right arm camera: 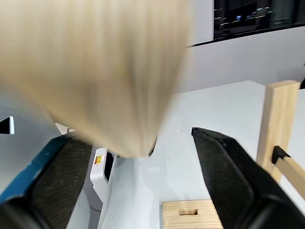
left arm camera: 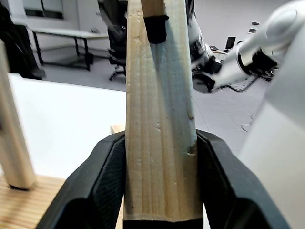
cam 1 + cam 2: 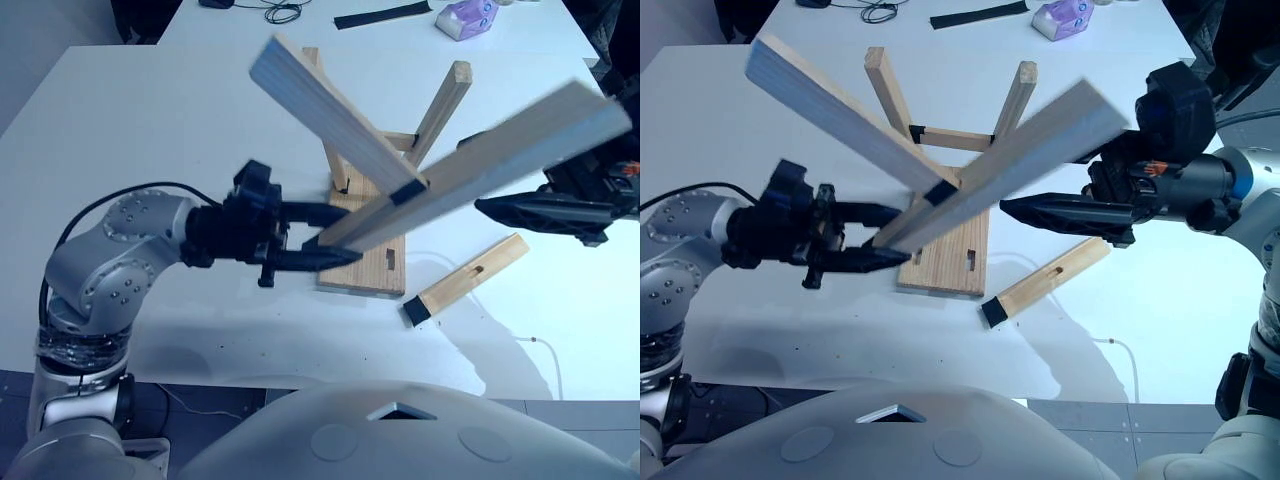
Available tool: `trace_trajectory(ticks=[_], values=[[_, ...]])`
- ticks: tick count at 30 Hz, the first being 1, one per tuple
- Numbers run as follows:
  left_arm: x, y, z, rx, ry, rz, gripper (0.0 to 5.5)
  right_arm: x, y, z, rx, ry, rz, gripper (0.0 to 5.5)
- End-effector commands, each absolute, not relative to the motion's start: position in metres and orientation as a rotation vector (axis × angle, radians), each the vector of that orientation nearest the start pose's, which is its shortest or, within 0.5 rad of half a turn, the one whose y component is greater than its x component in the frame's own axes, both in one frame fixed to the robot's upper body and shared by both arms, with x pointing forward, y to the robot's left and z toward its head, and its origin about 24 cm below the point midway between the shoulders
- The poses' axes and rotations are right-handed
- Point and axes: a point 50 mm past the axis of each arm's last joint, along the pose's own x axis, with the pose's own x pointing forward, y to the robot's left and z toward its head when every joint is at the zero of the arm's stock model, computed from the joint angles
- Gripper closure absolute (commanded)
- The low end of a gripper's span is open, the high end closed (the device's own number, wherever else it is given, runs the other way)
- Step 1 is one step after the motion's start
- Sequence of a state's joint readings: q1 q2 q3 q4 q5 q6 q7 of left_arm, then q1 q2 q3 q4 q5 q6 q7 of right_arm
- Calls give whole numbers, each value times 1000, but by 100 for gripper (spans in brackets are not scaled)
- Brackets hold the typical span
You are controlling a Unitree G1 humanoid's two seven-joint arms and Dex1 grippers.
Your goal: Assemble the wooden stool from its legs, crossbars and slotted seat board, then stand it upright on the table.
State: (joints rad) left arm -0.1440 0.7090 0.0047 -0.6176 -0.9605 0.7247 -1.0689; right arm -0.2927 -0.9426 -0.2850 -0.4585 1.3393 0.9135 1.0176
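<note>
The slotted seat board (image 3: 950,262) lies flat on the worktop (image 3: 740,310). Two legs (image 3: 886,85) stand in its far end, tied by a crossbar (image 3: 955,139). Above the board's near end, the left gripper (image 3: 902,235) has its jaws clenched on the foot of a single leg with a crossbar plugged into its side, the two splaying up and outward in a V over the board. The right gripper (image 3: 1015,208) hangs to the board's right, jaws released and spread beside the V's leg. I cannot tell whether they touch it. A loose slotted bar (image 3: 1045,283) lies on the worktop just right of the board.

The risks, as I judge them:
- The V is gripped only at its low end, so its long leg could lever it round in the jaws.
- Swinging it toward the free slots could strike the standing legs and unseat them.
- A skewed approach could jam the ends at the slots or push the unclamped board along.
</note>
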Motion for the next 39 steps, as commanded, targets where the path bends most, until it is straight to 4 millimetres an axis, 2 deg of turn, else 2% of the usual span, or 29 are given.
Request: trace_trajectory(ticks=[1,16,27,39], values=[[185,138,169,-97,129,-1645,345,202,-186,238,154,111,1547,180],[194,135,171,-104,105,-1615,345,194,-178,236,180,119,1590,180],[195,133,169,-90,101,-1608,345,193,-177,235,182,126,1596,342],[208,131,171,-85,54,-1517,345,193,-178,226,136,166,1579,344]])
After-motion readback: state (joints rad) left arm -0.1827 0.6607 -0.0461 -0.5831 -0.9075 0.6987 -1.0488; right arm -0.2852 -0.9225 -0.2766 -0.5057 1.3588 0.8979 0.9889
